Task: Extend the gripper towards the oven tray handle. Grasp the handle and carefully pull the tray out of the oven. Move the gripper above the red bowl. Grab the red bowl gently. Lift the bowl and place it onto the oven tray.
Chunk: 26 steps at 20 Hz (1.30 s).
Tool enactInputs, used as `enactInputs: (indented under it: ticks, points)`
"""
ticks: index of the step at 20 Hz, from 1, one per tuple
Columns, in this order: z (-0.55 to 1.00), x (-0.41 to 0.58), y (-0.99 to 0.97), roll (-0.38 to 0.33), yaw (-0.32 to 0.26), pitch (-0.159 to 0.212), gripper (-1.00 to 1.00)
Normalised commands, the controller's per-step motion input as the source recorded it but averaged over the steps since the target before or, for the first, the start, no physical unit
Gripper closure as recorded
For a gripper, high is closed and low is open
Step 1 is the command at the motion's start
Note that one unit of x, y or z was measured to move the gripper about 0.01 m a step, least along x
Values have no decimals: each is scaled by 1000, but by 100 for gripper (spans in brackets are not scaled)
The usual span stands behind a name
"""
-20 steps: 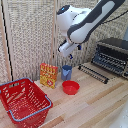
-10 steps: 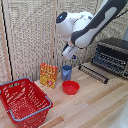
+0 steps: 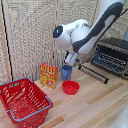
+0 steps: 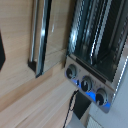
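- The white robot arm (image 3: 87,31) sweeps down from the upper right of the exterior view, its bulky joints filling the centre of the frame above the wooden table (image 3: 95,107).
- The gripper (image 3: 69,60) hangs at the arm's lower end near centre frame; its claw stands wide open, and it has hold of nothing.
- The red bowl (image 3: 71,87) sits on the table just below centre, apart from the gripper.
- A blue cup (image 3: 66,72) stands just behind the bowl, beside a yellow-and-red snack box (image 3: 48,75).
- The oven (image 3: 111,56) occupies the right edge of the exterior view; its open glass door is folded down in front of it, toward centre.
- A red mesh basket (image 3: 24,99) fills the lower left corner.
- In the wrist view, the oven (image 4: 95,45) takes up the right half, with 3 knobs (image 4: 86,83) showing blue light in the lower right; a dark barred strip (image 4: 41,35), the handle edge of the oven's open door, crosses the upper left over the wood.
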Motion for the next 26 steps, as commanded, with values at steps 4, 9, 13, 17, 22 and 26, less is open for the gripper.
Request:
enactInputs:
  ticks: [4, 9, 13, 17, 22, 26]
  points:
    - [-191, 1, -559, -200, 147, -12, -100]
    - [-2, -73, -674, -176, 108, -53, -100]
    - [0, -82, -735, -152, 95, -51, -100]
    - [0, -26, -708, -140, 98, -49, -100]
    - [10, 0, -627, -109, 74, -69, -100]
    - [44, 21, -555, -78, 2, -84, -100]
